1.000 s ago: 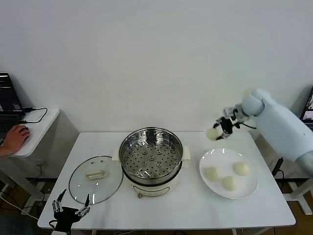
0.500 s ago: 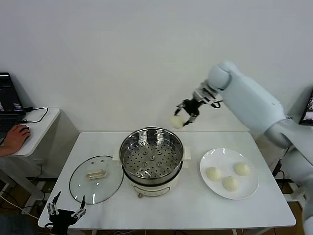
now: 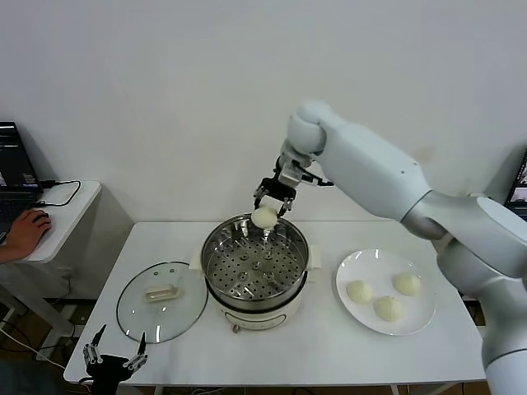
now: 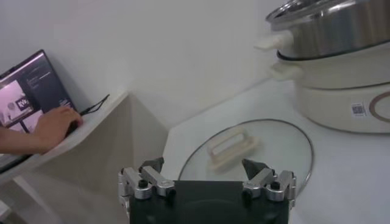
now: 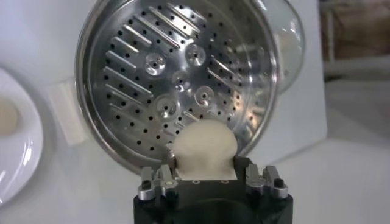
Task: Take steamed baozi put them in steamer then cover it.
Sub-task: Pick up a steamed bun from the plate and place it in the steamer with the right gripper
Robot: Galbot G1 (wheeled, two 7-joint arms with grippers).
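Note:
My right gripper [image 3: 265,207] is shut on a cream-white baozi [image 3: 264,217] and holds it over the far rim of the steel steamer [image 3: 256,265]. In the right wrist view the baozi [image 5: 204,148] sits between the jaws above the empty perforated tray [image 5: 172,79]. Three more baozi [image 3: 357,291] lie on the white plate [image 3: 421,316] to the right of the steamer. The clear glass cover [image 3: 161,300] lies flat on the table left of the steamer, also in the left wrist view [image 4: 244,149]. My left gripper [image 3: 114,351] is open and empty, low at the table's front left edge.
A person's hand [image 3: 25,231] rests beside a laptop on a side table [image 3: 58,216] at the far left. The white wall stands close behind the table. The steamer's side handles [image 3: 314,258] stick out beyond the pot.
My right gripper has carried the baozi leftward from above the plate's far side to over the steamer's far rim. The left gripper has barely shifted.

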